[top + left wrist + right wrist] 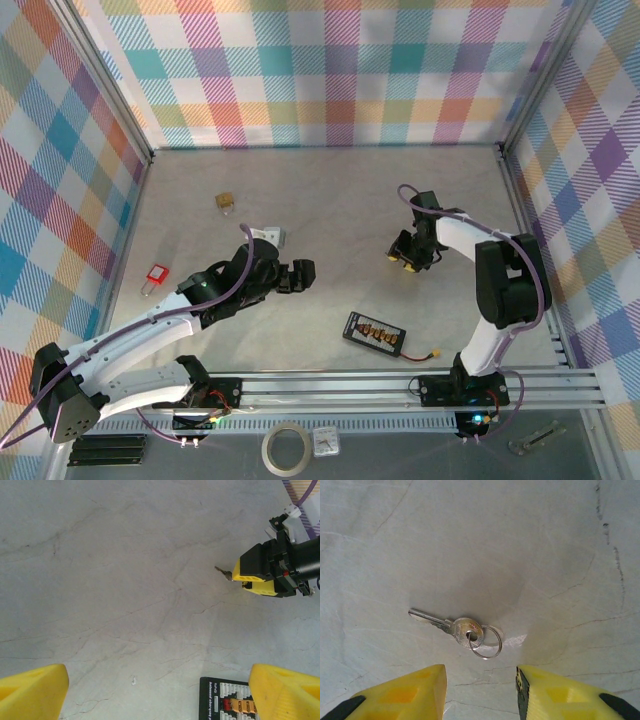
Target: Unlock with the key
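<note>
Black connector board [373, 333]: on the near side of the key, well apart from it, no part in the coming move
Left gripper [300, 273]: wide open and empty, to the left of the key, with bare table [330, 190] between them; it is clearly the farther of the two
Right gripper [480, 672]: just on the near side of the key, low over the table, jaws apart with nothing between them; this is the nearer arm
Key [452, 626]: flat on the table just ahead of the right fingertips, not yet between them and not touched
Key long axis: it runs almost across the right wrist view, the blade to the left and a little away, the round head and its small ring [487, 641] to the right, so about along the line from one finger to the other
Judgement: the right gripper must go forward a little, and I think the head is the easier part to pinch
Red padlock [155, 275]: far to the left of the key, beyond the left gripper
Brass padlock [226, 203]: left of the key and farther back, well apart
</note>
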Tool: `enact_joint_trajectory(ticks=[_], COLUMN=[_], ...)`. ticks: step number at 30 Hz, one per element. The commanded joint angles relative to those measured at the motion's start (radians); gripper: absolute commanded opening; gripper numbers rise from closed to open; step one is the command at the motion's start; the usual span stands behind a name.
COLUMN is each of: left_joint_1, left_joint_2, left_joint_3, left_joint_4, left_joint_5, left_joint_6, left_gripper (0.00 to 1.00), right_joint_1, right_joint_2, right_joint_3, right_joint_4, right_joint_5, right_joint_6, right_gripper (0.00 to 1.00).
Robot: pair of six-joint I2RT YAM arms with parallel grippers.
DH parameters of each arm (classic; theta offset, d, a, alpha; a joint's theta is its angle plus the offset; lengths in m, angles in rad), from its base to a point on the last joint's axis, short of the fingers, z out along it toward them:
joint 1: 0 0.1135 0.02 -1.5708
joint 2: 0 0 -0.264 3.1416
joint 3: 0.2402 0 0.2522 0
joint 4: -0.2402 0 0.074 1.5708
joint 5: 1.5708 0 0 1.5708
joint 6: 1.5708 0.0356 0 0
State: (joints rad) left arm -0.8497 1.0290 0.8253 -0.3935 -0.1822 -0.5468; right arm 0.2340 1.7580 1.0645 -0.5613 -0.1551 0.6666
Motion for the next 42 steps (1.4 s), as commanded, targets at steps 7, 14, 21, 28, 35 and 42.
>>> enact_joint_trajectory(ticks=[7,14,21,28,35,42], left_joint_1=[-0.015,-0.015,-0.016,-0.015,-0.017,-0.036], left_joint_2=[0.002,0.002,0.010,0.022,0.039,0.101], left_joint_3=[0.006,0.011,0.021,0.026,0.026,0.031], left_joint_4=[-0.025,-0.033,-0.039,-0.042,-0.028,0.038], left_joint_5=[-0.019,-0.024,-0.023,-0.020,-0.008,0.036], left_joint_6=[-0.016,-0.013,-0.013,-0.015,-0.017,-0.032], left_gripper=[0.93,0.93,0.93,0.93,0.94,0.93], right_joint_1=[0.017,0.021,0.037,0.042,0.042,0.044], right_joint_2=[0.053,0.098,0.155,0.206,0.209,0.144], right_joint_3=[0.042,0.094,0.139,0.188,0.191,0.128], right_joint_4=[-0.003,-0.035,-0.084,-0.143,-0.148,-0.113], right_joint_5=[0.038,0.072,0.122,0.181,0.182,0.156], right_joint_6=[0.016,0.007,-0.017,-0.030,-0.040,-0.039], right_gripper=[0.43,0.42,0.42,0.26,0.09,0.00])
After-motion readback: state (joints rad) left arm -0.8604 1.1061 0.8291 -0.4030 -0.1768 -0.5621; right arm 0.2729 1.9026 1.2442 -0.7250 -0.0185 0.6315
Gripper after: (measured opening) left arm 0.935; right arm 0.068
